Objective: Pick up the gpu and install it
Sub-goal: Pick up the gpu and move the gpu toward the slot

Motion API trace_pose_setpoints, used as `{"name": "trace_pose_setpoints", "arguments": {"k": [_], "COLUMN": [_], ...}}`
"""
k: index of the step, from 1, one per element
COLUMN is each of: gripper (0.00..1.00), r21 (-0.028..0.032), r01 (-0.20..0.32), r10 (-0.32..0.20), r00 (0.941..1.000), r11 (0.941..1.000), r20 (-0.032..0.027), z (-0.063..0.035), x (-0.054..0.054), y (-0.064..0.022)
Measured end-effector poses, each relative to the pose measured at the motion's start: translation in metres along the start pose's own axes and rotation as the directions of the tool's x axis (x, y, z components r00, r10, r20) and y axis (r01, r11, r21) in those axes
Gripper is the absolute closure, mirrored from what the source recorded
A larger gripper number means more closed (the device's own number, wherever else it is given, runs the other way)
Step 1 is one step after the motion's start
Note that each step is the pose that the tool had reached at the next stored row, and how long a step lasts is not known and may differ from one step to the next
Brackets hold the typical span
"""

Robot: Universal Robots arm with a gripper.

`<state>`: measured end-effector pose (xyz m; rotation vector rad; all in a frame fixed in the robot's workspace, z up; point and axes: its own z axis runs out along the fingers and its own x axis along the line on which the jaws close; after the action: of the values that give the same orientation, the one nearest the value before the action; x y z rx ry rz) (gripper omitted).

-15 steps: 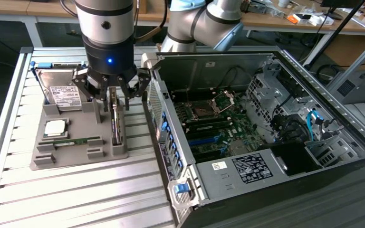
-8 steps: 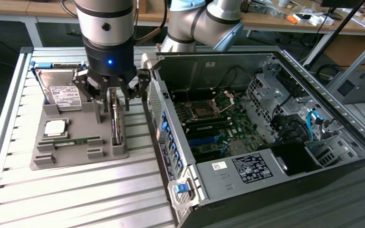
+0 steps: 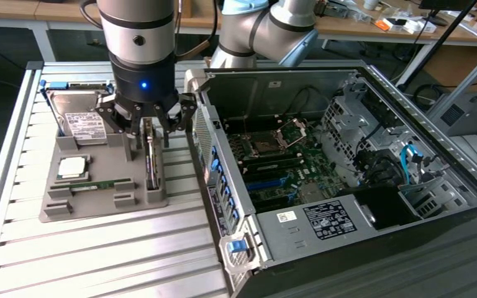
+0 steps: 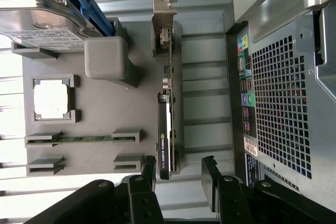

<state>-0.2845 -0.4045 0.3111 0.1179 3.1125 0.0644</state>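
Observation:
The gpu (image 3: 151, 160) stands on its long edge in a slot at the exterior view's right side of a grey holder tray (image 3: 97, 202). In the wrist view the gpu (image 4: 169, 119) shows a thin green card, a black cooler on one face and a silver bracket at its far end. My gripper (image 3: 151, 129) hangs straight over it, open. In the wrist view my gripper (image 4: 179, 170) has one black finger on each side of the card's near end, with a gap on the card side and little room on the cooler side. Nothing is held.
The tray also carries a silver hard drive (image 3: 85, 124), a CPU (image 3: 72, 166) and a RAM stick (image 3: 97, 184). The open computer case (image 3: 330, 167) lies at the exterior view's right, its perforated back wall (image 4: 283, 93) close beside the gpu. A slatted metal table (image 3: 97, 261) bears everything.

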Motion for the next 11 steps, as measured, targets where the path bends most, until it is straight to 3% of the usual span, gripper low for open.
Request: {"name": "trace_pose_setpoints", "arguments": {"k": [11], "gripper": [0.52], "r21": [0.0001], "r01": [0.000], "r10": [0.000], "r00": [1.0000], "r11": [1.0000], "r20": [-0.0001], "z": [0.0044], "x": [0.0001], "y": [-0.0002]}}
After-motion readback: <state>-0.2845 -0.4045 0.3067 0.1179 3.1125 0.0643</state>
